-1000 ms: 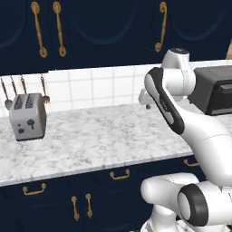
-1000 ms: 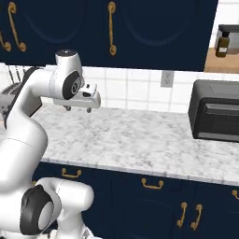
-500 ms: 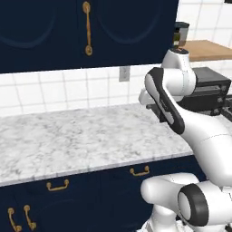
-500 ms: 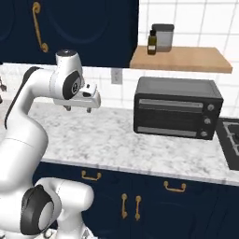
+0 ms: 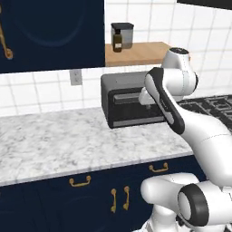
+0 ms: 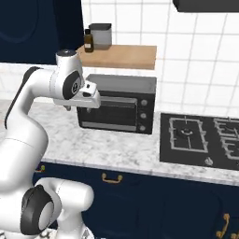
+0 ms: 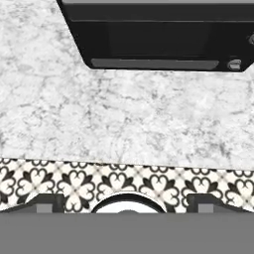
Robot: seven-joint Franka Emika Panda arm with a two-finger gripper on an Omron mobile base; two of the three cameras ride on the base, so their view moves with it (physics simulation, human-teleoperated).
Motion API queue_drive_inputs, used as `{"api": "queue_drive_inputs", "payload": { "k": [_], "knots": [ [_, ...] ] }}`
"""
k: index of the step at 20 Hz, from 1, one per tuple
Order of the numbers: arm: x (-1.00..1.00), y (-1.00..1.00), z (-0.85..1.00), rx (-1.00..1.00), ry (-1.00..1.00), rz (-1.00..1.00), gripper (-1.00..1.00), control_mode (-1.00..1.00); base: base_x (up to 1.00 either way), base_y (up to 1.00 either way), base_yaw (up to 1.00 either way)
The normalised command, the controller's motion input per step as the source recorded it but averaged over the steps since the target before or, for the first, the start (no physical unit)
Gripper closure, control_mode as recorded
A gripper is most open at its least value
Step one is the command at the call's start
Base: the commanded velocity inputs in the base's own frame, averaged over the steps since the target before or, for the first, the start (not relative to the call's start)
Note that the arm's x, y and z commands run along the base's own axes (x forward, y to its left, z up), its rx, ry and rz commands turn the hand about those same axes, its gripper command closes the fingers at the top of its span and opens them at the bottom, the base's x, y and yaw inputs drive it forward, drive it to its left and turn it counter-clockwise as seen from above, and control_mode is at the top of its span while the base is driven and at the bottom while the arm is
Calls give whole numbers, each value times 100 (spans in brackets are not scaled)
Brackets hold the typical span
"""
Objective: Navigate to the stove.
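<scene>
We've got a white-and-grey marbled counter [image 5: 68, 145] over navy cabinets [image 5: 59, 204] with brass-gold handles [image 5: 79, 182]. The countertop oven [image 6: 119, 105] is black with a grey handle, and the stove [image 6: 200, 140] is black glass with grey grates. White square tiles [image 6: 200, 56] cover the wall, a tan wooden shelf [image 6: 122, 56] holds a brown bottle [image 6: 88, 42], and the floor [image 7: 74, 183] has a black-and-white floral pattern.

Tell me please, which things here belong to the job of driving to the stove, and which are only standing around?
Belongs to the job:
- stove, right of the oven

Only standing around:
- countertop oven
- marble counter
- wooden shelf
- brown bottle and grey canister on it
</scene>
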Motion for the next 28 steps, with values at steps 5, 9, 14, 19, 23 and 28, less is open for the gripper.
{"api": "queue_drive_inputs", "payload": {
  "k": [5,9,14,19,23,28],
  "knots": [
    [0,0,0,0,0,0,-100,100,5,-100,0],
    [0,0,0,0,0,0,-100,100,10,-100,0],
    [0,0,0,0,0,0,-100,100,31,-100,0],
    [0,0,0,0,0,0,-100,100,34,-100,0],
    [0,0,0,0,0,0,-100,100,14,-100,0],
    [0,0,0,0,0,0,-100,100,9,-31,0]
  ]
}}
